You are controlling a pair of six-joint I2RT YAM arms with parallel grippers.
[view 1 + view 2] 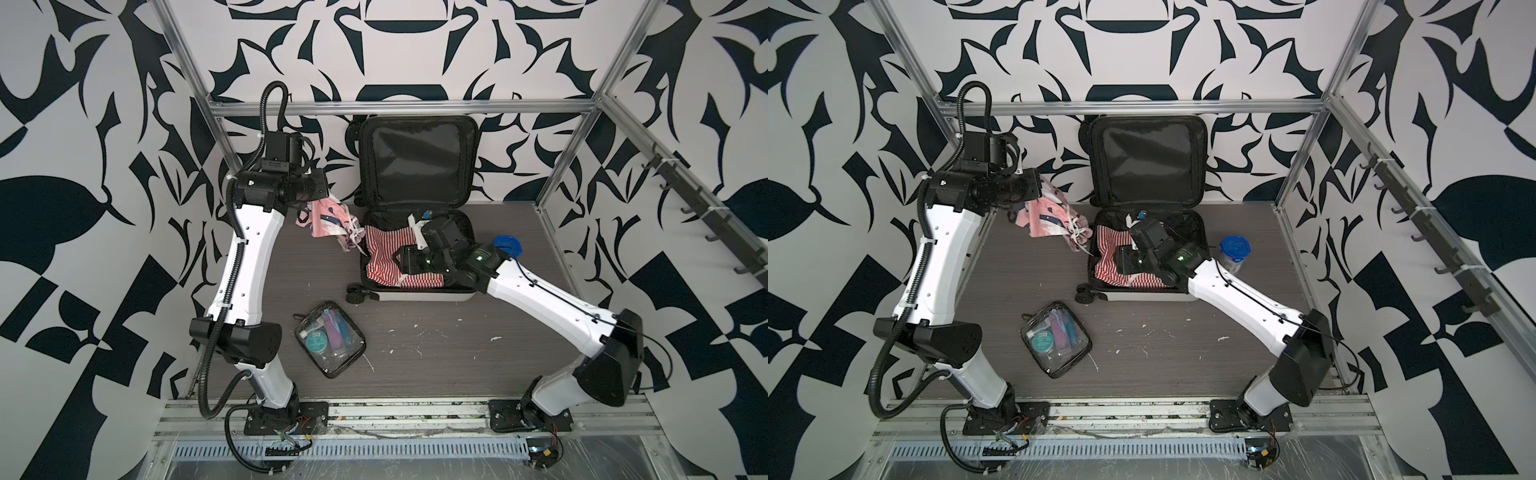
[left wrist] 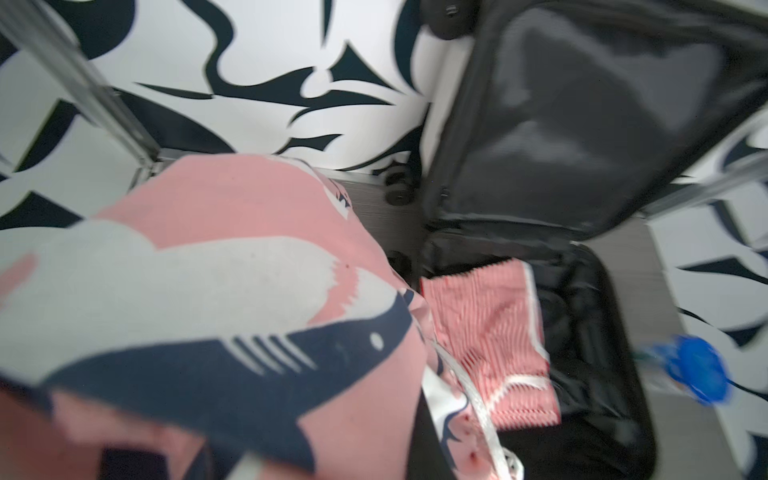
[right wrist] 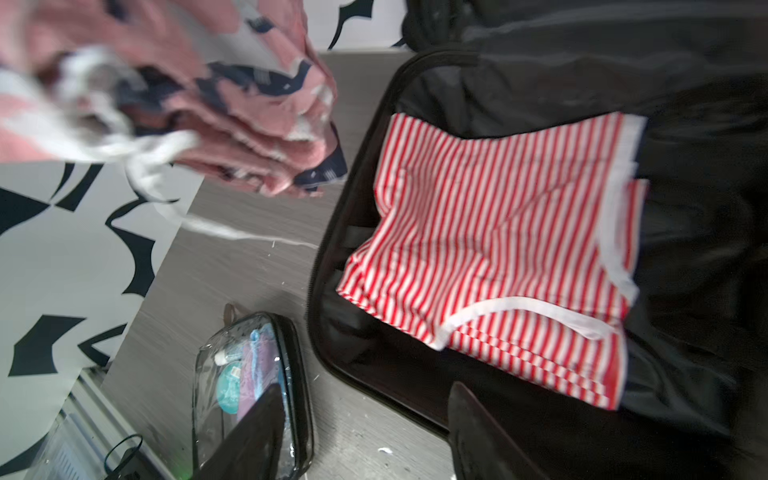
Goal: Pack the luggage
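Black-and-white patterned walls (image 1: 83,124) enclose a grey wood-grain table (image 1: 457,353). At the table's rear centre lies the luggage (image 1: 415,296), open: its base is flat on the table and its black-lined lid stands upright against the back wall. The right gripper (image 3: 365,436) reaches in from the right and hangs over the open base, directly above a red-and-white striped garment (image 1: 380,249) lying inside; its jaws are parted with nothing between them. The left gripper (image 1: 324,195) is raised just outside the luggage's left side, near the lid's lower corner. It is clenched on a pink shark-print garment (image 1: 328,220), which dangles from it with its white drawstrings reaching the base's left rim. A clear toiletry pouch (image 1: 330,338) lies on the table in front of the luggage, towards the left. A blue-lidded jar (image 1: 1234,245) stands just beside the base's right wall.
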